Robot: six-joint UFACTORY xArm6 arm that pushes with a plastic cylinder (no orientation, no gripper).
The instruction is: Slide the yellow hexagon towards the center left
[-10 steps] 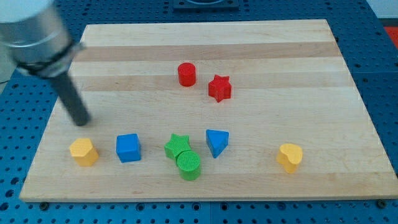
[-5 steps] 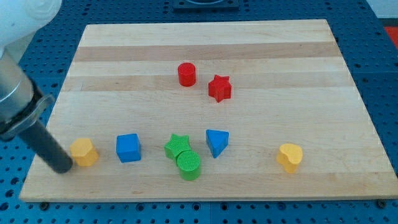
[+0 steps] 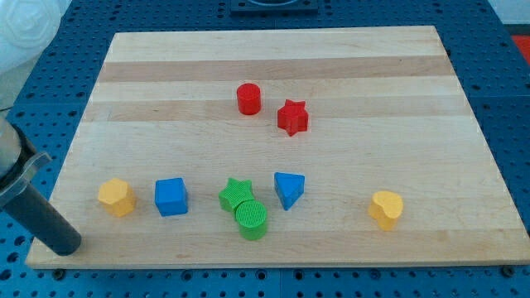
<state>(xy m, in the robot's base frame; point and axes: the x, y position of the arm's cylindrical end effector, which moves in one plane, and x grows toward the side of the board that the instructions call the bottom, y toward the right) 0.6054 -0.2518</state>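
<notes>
The yellow hexagon (image 3: 116,197) lies on the wooden board (image 3: 273,66) near its lower left corner. My tip (image 3: 65,246) rests at the board's bottom left edge, below and to the left of the hexagon, with a clear gap between them. The dark rod slants up to the view's left edge.
A blue cube (image 3: 171,196) sits right of the hexagon, then a green star (image 3: 236,193) touching a green cylinder (image 3: 252,220), and a blue triangle (image 3: 288,189). A yellow heart (image 3: 386,209) lies at lower right. A red cylinder (image 3: 248,98) and red star (image 3: 292,117) sit above centre.
My tip moved down and left, from above the hexagon, past its left side, to the board's bottom left edge. The hexagon shifted slightly to the right and turned a little.
</notes>
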